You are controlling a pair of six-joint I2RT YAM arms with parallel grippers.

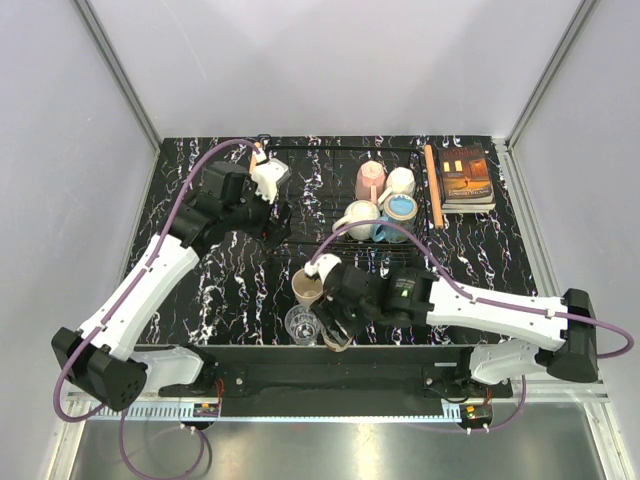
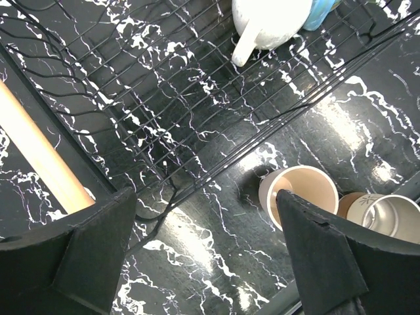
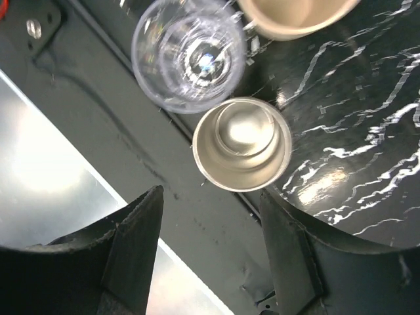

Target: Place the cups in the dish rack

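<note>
Black marbled worktop (image 1: pixel 480 262) carries the wire dish rack (image 1: pixel 320 190) at its far middle, four cups (image 1: pixel 380 205) at its right end. Left jaws gape above bare rack wires; right jaws stand apart, empty, over a beige cup (image 3: pixel 241 143) beside the glass tumbler (image 1: pixel 300 323) and cream mug (image 1: pixel 307 288)

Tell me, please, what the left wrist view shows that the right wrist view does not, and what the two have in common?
Only the left wrist view shows the dish rack, its wooden handle, and a white mug inside it. Only the right wrist view shows the clear glass tumbler. Both show the cream cup standing on the black marbled table, outside the rack.
</note>
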